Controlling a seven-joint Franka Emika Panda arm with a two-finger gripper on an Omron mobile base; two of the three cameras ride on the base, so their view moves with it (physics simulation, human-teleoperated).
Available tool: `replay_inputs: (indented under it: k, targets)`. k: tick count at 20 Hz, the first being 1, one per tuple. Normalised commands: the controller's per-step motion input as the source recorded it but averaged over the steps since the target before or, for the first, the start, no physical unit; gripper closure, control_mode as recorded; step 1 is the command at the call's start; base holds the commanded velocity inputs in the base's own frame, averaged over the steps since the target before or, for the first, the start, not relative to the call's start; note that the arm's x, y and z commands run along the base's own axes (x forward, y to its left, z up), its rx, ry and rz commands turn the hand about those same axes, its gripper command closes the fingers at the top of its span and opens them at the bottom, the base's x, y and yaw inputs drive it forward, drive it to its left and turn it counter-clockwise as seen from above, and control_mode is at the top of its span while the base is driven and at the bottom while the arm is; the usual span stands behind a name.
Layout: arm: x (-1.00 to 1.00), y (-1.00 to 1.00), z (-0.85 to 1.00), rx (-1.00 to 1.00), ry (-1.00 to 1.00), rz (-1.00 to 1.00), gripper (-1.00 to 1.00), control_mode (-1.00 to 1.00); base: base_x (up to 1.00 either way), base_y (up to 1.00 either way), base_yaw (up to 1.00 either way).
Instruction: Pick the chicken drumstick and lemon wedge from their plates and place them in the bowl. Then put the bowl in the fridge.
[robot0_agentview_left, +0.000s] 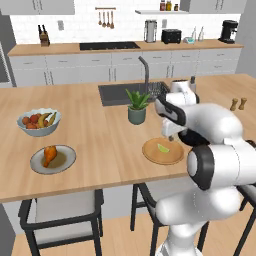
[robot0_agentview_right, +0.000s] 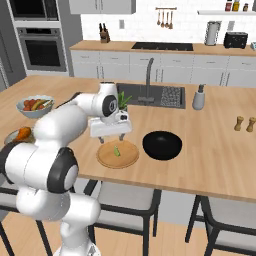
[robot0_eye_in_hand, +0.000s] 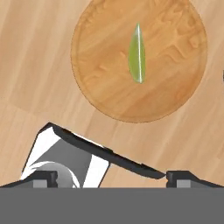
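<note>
The lemon wedge lies on the tan wooden plate, near its middle. My gripper hangs a little above this plate's near edge, open, with nothing between its fingertips. In the left base view the wedge shows on the plate just below the hand. The black bowl stands right of the wooden plate. The chicken drumstick rests on the grey plate far to the left on the island. The fridge is out of view.
A white fruit bowl sits behind the grey plate. A potted plant stands just behind the wooden plate, before the sink. Salt and pepper shakers and a soap dispenser are to the right. Stools line the island's near edge.
</note>
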Motion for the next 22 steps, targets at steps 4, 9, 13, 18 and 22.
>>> replay_inputs:
  k: [4, 9, 13, 18, 22]
  targets:
    - [0.62, 0.18, -0.38, 0.00, 0.00, 0.07, -1.00, -1.00, 0.00, 0.00, 0.00]
    - [0.12, 0.00, -0.49, 0.00, -0.01, 0.07, -1.00, -1.00, 0.00, 0.00, 0.00]
    - [0.13, 0.01, -0.37, 0.00, -0.06, 0.02, -1.00, -1.00, 0.00, 0.00, 0.00]
    - [0.12, 0.00, -0.25, 0.00, -0.07, 0.01, -1.00, -1.00, 0.00, 0.00, 0.00]
    - [0.26, 0.00, -0.25, 0.00, -0.06, 0.00, -1.00, -1.00, 0.00, 0.00, 0.00]
